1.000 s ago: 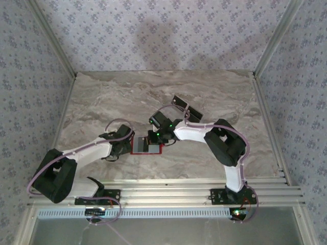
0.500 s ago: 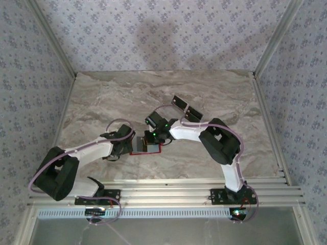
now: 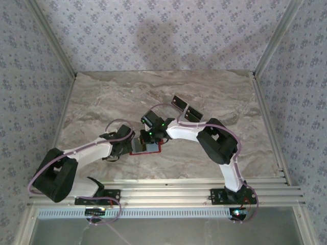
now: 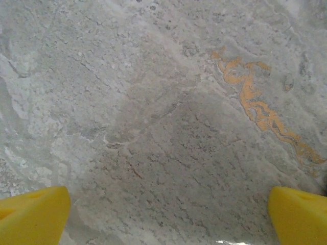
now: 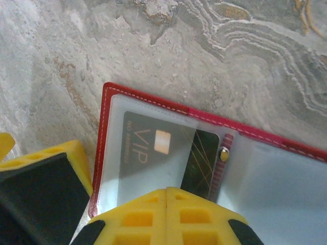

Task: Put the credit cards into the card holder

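R arm (image 3: 204,135) shifted left over card holder (image 5: 105,132) | grey marble tabletop (image 3: 102,102) | floral walls (image 3: 153,35)

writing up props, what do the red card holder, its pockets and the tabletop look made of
Card holder: red leather-like cover, pale stitching along its edge. Pockets: clear, frosted plastic; the VIP card shows through. Tabletop: grey veined stone look, maybe marble or print.

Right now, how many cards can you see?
3. One card and another lie side by side on the far part of the table. A third sits partly in a clear pocket of the red wallet. More may be hidden inside it.
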